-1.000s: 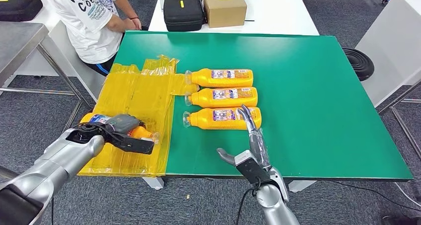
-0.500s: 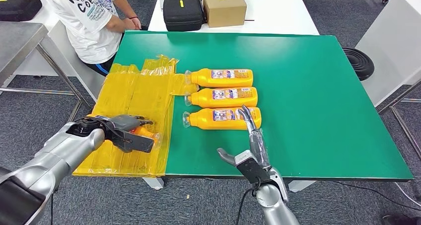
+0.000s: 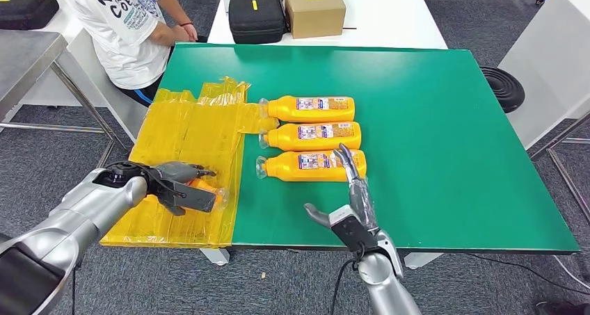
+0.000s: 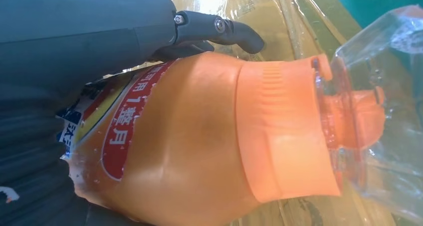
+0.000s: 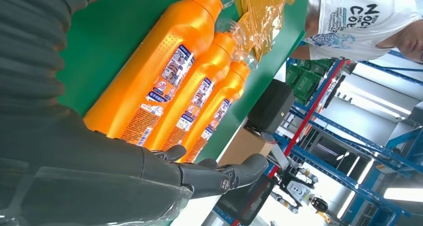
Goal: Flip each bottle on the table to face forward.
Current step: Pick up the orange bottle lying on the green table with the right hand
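Three orange bottles lie side by side on the green table (image 3: 431,120), clear caps to the left: the far bottle (image 3: 309,108), the middle bottle (image 3: 313,135) and the near bottle (image 3: 306,166). A fourth orange bottle (image 3: 203,187) lies on the yellow plastic sheet (image 3: 195,134) at the table's left front, and my left hand (image 3: 177,185) grips it. In the left wrist view this bottle (image 4: 209,136) shows its orange shoulder and clear cap. My right hand (image 3: 348,204) is open, fingers stretched out, fingertips by the near bottle's base (image 5: 149,81).
A person in a white T-shirt (image 3: 129,23) sits at the table's far left corner. A black case (image 3: 256,16) and a cardboard box (image 3: 314,7) stand on the white table behind. A black round object (image 3: 502,87) lies on the floor at the right.
My left hand has turned slightly, gripping the fourth bottle on the yellow sheet. The right hand has barely moved.
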Robot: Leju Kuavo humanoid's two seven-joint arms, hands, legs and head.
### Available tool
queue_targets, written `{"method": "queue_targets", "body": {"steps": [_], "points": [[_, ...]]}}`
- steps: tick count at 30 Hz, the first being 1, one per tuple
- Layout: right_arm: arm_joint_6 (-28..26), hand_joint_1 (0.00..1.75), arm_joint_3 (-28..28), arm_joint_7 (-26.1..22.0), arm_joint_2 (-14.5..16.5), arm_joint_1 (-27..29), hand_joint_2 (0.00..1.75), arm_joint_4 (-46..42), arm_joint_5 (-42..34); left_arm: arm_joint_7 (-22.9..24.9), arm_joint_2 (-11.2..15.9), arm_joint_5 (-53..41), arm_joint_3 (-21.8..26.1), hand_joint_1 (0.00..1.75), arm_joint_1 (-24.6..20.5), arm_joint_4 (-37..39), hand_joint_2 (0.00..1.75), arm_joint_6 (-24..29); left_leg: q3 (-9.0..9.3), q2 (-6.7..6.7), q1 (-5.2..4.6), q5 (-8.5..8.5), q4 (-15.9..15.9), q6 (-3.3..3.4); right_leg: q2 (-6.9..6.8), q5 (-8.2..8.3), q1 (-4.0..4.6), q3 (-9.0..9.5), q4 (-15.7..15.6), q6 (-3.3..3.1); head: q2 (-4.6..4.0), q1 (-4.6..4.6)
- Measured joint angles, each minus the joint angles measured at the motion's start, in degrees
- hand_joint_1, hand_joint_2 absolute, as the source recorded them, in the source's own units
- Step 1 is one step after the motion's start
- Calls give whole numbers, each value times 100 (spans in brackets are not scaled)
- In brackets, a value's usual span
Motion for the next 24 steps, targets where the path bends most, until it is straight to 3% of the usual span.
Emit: {"method": "queue_targets", "body": {"steps": [6, 24], "points": [[-14, 0, 0, -39, -3, -28, 175, 74, -19, -27, 70, 210, -55, 0, -59, -23, 175, 5, -1, 1, 0, 0, 0, 0, 1, 0, 0, -2, 0, 0, 0, 1], [-16, 0, 13, -69, -15, -23, 175, 111, -45, 115, 711, 535, -55, 0, 25, -800, 175, 199, -5, 1, 1, 0, 0, 0, 1, 0, 0, -5, 1, 0, 0, 2]]}}
